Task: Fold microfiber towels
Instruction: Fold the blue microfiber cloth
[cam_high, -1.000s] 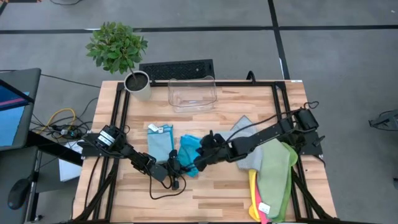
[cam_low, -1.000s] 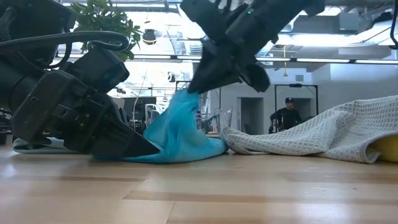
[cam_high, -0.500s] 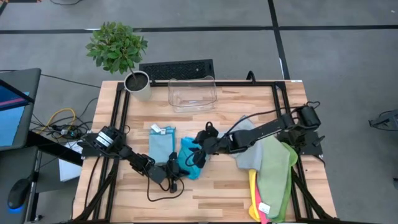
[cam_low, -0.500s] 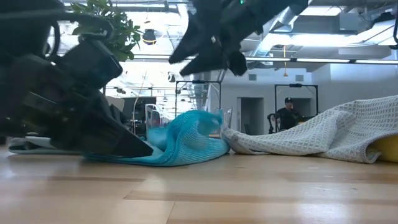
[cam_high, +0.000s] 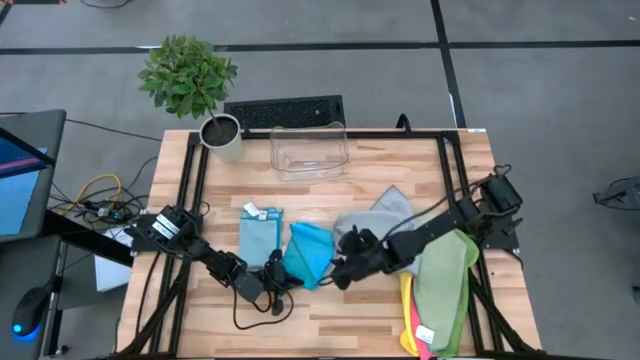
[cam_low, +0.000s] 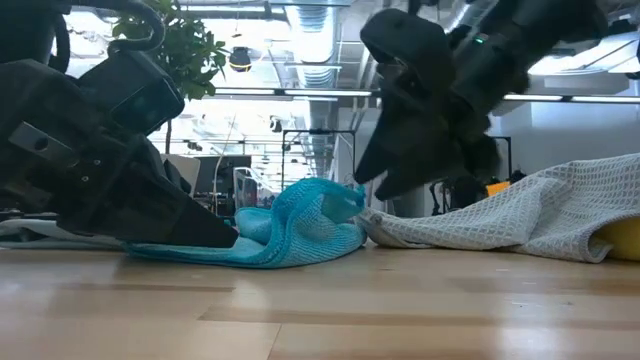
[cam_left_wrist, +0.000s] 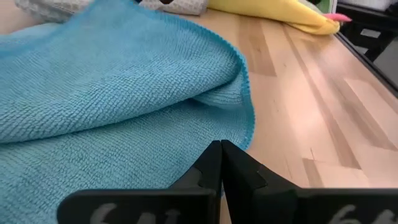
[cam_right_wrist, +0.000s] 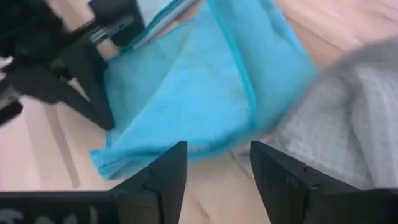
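High view: teal towel (cam_high: 309, 254) lies partly folded mid-tabletop (cam_high: 340, 310), long axis running near-to-far. Left end effector (cam_high: 268, 283) sits at its near left corner, arm stretched low across from the left edge. Right end effector (cam_high: 346, 271) hovers just beside the towel's right edge, arm reaching in from the right over the grey towel (cam_high: 385, 215). A light blue towel (cam_high: 259, 232), already folded, lies just left of the teal one; green towel (cam_high: 442, 280) with yellow and pink under it sits at right. Clear bin (cam_high: 309, 150) at the far edge.

Low view: left end effector (cam_low: 215, 236) down on the tabletop, touching the towel's edge. Right end effector raised above, clear of the cloth.

Left wrist view: fingers (cam_left_wrist: 214, 163) fully closed, tips at the teal hem; whether cloth is pinched, cannot tell.

Right wrist view: fingers (cam_right_wrist: 171, 171) apart, nothing between them; teal towel directly ahead. Judgement: the right arm is the free one for the next fold.
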